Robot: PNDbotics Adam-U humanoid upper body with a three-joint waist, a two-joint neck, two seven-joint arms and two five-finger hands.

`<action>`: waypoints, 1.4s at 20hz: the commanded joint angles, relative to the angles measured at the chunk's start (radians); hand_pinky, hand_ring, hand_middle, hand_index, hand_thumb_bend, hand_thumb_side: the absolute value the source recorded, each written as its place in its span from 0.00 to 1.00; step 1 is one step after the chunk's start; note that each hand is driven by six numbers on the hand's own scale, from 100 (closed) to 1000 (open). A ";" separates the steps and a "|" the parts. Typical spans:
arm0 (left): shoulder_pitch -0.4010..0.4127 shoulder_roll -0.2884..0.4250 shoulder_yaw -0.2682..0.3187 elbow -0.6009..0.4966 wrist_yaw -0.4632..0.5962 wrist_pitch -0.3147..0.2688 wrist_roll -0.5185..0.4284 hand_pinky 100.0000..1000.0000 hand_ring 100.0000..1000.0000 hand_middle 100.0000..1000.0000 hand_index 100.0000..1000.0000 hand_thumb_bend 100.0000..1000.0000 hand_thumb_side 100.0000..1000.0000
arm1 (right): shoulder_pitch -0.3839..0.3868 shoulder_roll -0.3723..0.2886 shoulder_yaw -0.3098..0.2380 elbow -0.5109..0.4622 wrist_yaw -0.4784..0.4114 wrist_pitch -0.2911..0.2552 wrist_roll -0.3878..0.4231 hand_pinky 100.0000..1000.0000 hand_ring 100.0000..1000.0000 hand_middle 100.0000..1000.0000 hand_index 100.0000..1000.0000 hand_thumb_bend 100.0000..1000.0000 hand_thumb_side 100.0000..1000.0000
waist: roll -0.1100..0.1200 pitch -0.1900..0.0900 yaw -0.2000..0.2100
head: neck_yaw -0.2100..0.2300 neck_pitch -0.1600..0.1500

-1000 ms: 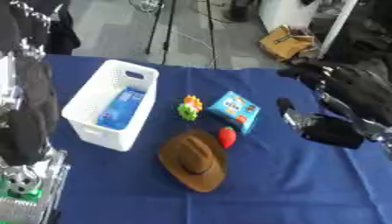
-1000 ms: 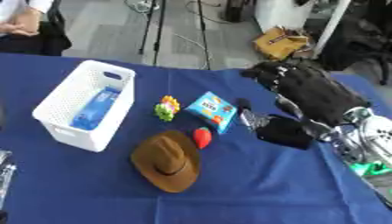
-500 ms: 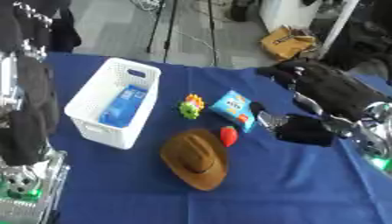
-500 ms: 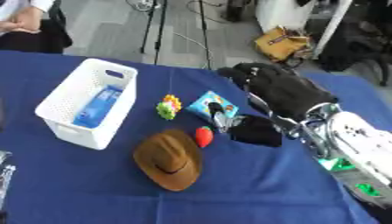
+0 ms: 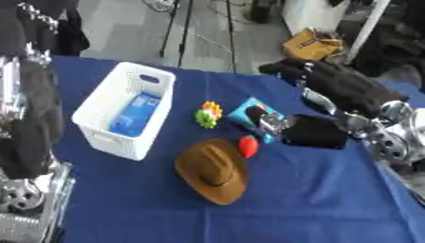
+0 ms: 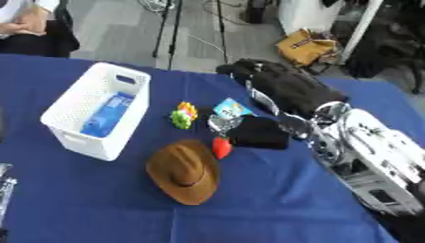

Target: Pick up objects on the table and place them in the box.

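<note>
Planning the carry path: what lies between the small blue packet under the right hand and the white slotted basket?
Only the green-and-yellow toy lies on the table between the blue packet and the white basket. The right hand is still well above the packet.

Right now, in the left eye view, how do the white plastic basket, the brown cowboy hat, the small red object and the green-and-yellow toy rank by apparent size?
1. White plastic basket
2. Brown cowboy hat
3. Green-and-yellow toy and small red object: too alike to rank.

Matt blue cloth covers the table (image 5: 274,209). White perforated plastic box (image 5: 108,109). Brown hat (image 5: 213,170), felt-like and matt. Small red object (image 5: 247,146), smooth and slightly glossy. Right hand (image 5: 311,131): matt black covering, shiny silver metal joints.
</note>
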 commanded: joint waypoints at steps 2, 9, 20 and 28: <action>-0.007 -0.005 -0.004 -0.016 0.008 0.000 -0.006 0.89 0.88 0.85 0.85 0.00 1.00 | -0.027 0.008 0.007 -0.016 -0.015 0.008 0.043 0.80 0.92 0.88 1.00 0.34 1.00 | 0.001 -0.025 0.003 | -0.008 0.013; -0.005 -0.003 -0.006 -0.016 0.013 0.001 -0.009 0.89 0.88 0.85 0.84 0.00 1.00 | -0.040 0.051 0.008 -0.016 0.001 0.044 0.096 0.80 0.93 0.87 1.00 0.33 1.00 | -0.002 -0.022 0.007 | -0.016 0.013; -0.002 -0.008 -0.009 -0.016 0.018 0.000 -0.011 0.89 0.88 0.84 0.83 0.00 1.00 | -0.046 0.165 0.012 0.065 0.131 0.099 0.120 0.79 0.93 0.87 1.00 0.31 1.00 | -0.002 -0.024 0.012 | -0.024 0.024; 0.002 -0.013 -0.011 -0.016 0.022 -0.003 -0.014 0.89 0.88 0.84 0.83 0.00 1.00 | -0.029 0.273 -0.026 0.160 0.204 0.105 0.091 0.78 0.93 0.86 1.00 0.30 1.00 | -0.005 -0.026 0.015 | -0.022 0.029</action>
